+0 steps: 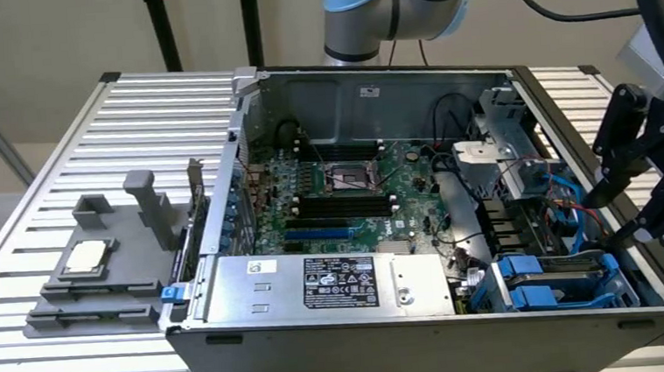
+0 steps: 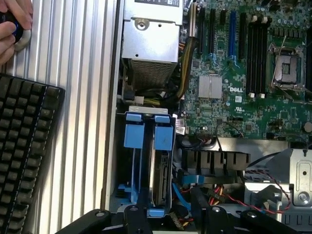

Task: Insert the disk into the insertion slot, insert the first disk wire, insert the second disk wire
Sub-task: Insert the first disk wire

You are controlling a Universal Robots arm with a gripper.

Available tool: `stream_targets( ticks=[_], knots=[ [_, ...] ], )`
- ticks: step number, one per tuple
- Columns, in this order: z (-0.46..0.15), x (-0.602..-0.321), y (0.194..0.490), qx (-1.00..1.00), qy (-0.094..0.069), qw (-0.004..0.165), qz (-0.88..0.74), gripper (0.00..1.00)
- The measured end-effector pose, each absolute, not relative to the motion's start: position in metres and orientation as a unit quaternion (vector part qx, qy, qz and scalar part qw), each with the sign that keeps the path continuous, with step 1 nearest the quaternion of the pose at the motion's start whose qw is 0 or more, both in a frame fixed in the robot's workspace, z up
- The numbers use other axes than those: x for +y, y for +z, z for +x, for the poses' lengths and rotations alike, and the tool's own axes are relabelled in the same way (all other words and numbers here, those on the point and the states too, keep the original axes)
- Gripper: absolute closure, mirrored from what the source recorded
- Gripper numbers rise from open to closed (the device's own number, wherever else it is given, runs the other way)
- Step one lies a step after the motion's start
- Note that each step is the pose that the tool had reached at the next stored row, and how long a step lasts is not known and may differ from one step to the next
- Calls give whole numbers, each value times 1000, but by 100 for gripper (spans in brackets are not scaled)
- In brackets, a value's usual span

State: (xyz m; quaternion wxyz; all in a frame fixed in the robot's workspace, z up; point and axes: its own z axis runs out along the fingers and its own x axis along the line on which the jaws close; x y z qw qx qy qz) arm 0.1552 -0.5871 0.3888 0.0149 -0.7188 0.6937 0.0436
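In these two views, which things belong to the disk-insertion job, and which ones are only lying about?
Belong to the job: insertion slot with blue rails; disk, apparently already seated in that bay; blue cable beside it, possibly a disk wire; gripper near the bay.

Just lying about: power-supply box; grey fixture with chip; keyboard; a person's hand.

Insertion slot [image 1: 514, 274], blue-railed drive bay at lower right of the exterior view, in the dark case's near corner, disk [image 2: 159, 180] standing on edge inside it, grey side showing, blue carrier tab on its end
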Motion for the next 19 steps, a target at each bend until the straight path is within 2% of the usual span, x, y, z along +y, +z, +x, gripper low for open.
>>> stream_targets(
  ticks=[19],
  knots=[
    [162, -573, 354, 694, 43, 15, -719, 53]
  ],
)
